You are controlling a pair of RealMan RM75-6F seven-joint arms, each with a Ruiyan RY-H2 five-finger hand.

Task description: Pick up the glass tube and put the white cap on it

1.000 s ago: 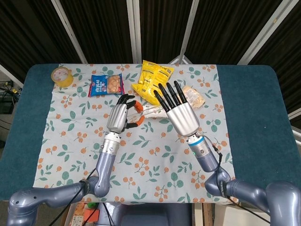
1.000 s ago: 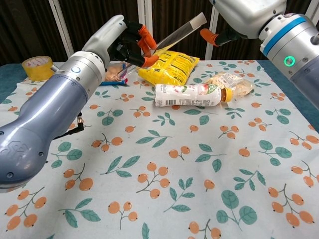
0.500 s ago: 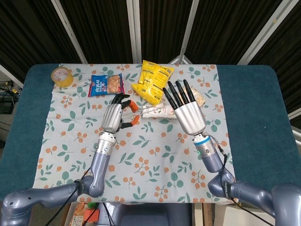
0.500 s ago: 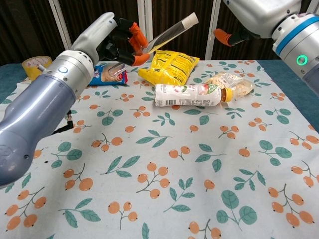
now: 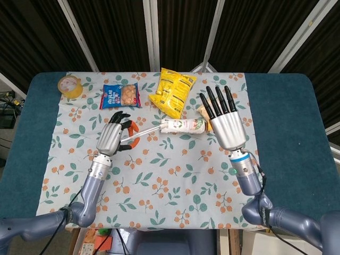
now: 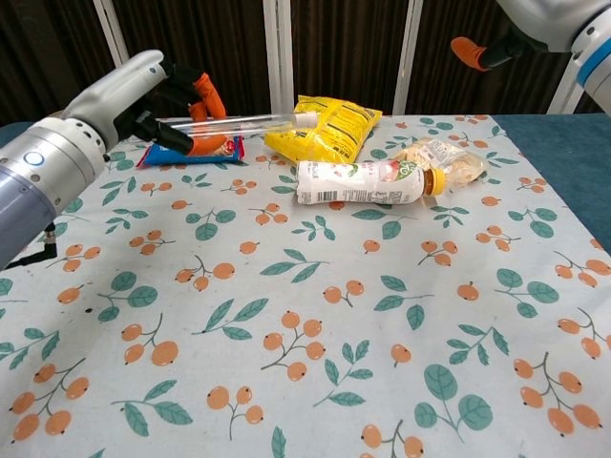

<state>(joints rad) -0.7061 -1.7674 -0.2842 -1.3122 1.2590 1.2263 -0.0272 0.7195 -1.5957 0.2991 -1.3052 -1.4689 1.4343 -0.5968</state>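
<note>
Dark slatted panels with pale metal struts closed off the space behind a teal table (image 5: 281,122) spread with a white cloth printed with orange berries and green leaves (image 5: 159,170). At the far left corner of the cloth sat a yellow roll of tape (image 5: 70,85), and further along the back edge lay a blue snack packet (image 5: 120,95). In front of that packet the left hand (image 5: 112,137), its fingertips capped in orange, was raised above the cloth and curled around the clear glass tube (image 6: 239,122), which lay nearly level in the grip, its white cap (image 6: 305,118) already on the end pointing toward the right hand. Just beyond the tube's capped end lay a yellow crisp bag (image 5: 172,90). A plastic drink bottle with a pink and white label and an orange lid (image 6: 368,181) lay on its side below the bag, directly between the two hands. Behind the bottle's lid end rested a clear packet of pale biscuits (image 6: 441,157). At the right, the right hand (image 5: 226,121) hovered palm down with fingers spread wide, holding nothing, partly covering the biscuit packet in the head view.
</note>
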